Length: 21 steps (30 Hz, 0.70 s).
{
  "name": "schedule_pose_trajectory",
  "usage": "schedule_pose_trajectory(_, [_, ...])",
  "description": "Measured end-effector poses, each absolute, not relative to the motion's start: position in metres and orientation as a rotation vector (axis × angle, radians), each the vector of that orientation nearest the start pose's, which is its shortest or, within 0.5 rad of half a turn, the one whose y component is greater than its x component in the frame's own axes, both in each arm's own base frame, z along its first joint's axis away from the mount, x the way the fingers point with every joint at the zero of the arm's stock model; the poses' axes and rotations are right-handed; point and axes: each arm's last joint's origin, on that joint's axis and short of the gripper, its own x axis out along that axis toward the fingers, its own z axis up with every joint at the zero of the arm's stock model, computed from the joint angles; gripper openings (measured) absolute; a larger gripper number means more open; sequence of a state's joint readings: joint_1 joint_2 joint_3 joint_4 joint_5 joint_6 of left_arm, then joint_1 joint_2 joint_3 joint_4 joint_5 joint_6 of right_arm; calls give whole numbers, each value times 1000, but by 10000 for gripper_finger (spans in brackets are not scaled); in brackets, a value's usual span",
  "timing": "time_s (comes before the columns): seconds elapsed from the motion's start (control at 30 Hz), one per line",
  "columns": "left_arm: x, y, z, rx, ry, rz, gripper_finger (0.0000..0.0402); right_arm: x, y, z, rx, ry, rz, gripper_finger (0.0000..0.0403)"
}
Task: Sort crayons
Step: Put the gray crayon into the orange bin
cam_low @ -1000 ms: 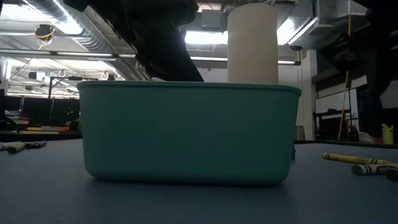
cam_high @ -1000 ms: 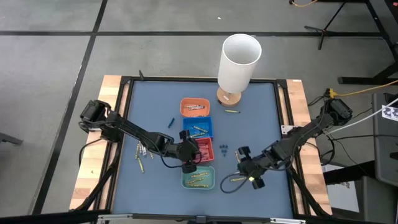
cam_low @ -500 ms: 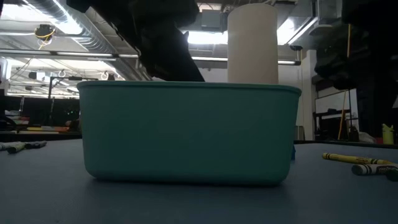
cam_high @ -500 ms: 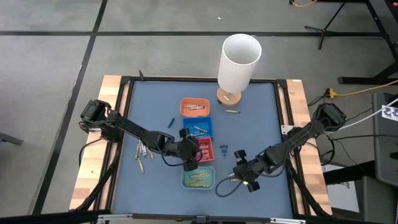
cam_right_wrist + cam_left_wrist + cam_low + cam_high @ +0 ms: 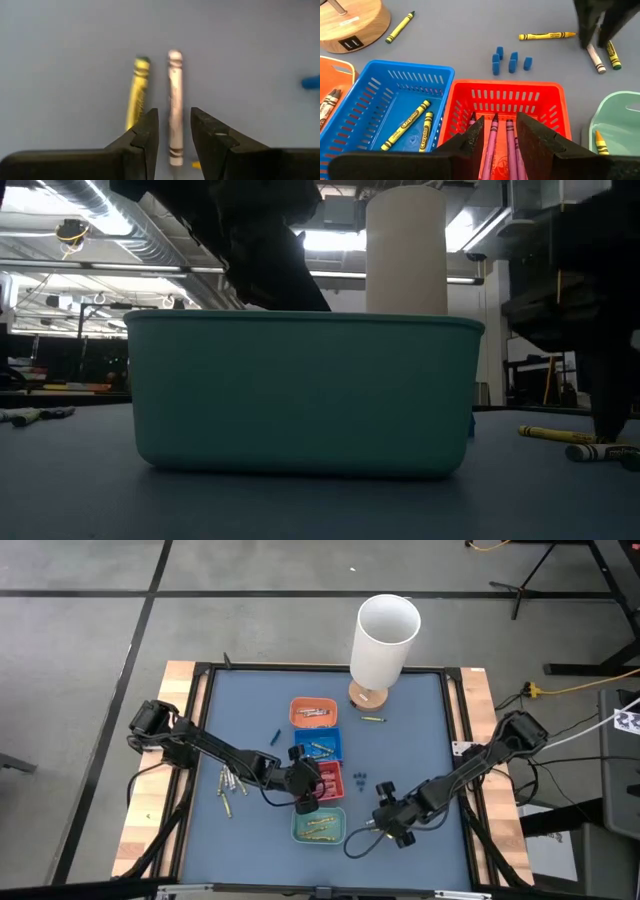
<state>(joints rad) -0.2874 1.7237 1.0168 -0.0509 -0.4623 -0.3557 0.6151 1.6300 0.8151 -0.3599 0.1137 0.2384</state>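
My right gripper (image 5: 174, 117) hangs open, pointing steeply down, just over the mat right of the teal tray (image 5: 320, 827). Its fingers stand on either side of a pale crayon (image 5: 174, 100) that lies flat on the mat; a yellow crayon (image 5: 136, 95) lies just outside one finger. I see no touch. My left gripper (image 5: 499, 125) stands open over the red tray (image 5: 507, 97), where purple crayons (image 5: 492, 145) lie. More crayons lie in the blue tray (image 5: 395, 110), the orange tray (image 5: 314, 712) and loose at the mat's left (image 5: 230, 785).
A tall white cylinder (image 5: 385, 640) on a wooden base (image 5: 367, 695) stands at the far edge, a yellow crayon (image 5: 373, 718) beside it. Small blue blocks (image 5: 510, 60) lie right of the red tray. The four trays form a column mid-table. A blue crayon (image 5: 274, 735) lies left of it.
My right gripper has come down toward the mat and a little toward the table's left, closing in on the crayons beside the teal tray. Its fingers keep the same gap.
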Motion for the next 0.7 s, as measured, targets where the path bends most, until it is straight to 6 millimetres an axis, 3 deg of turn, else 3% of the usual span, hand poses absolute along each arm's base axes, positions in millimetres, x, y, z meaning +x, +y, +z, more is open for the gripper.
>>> schedule_pose_trajectory(0.2, [343, -88, 187, -62, 663, 288, 99, 236, 162, 128, -239, 1191, 286, 113])
schedule_pose_trajectory(0.43, [343, -88, 187, -63, 663, 288, 99, 236, 162, 127, -241, 1193, 285, 107])
schedule_pose_trajectory(0.7, [342, -90, 189, -67, 660, 272, 98, 236, 163, 127, -244, 1191, 301, 37])
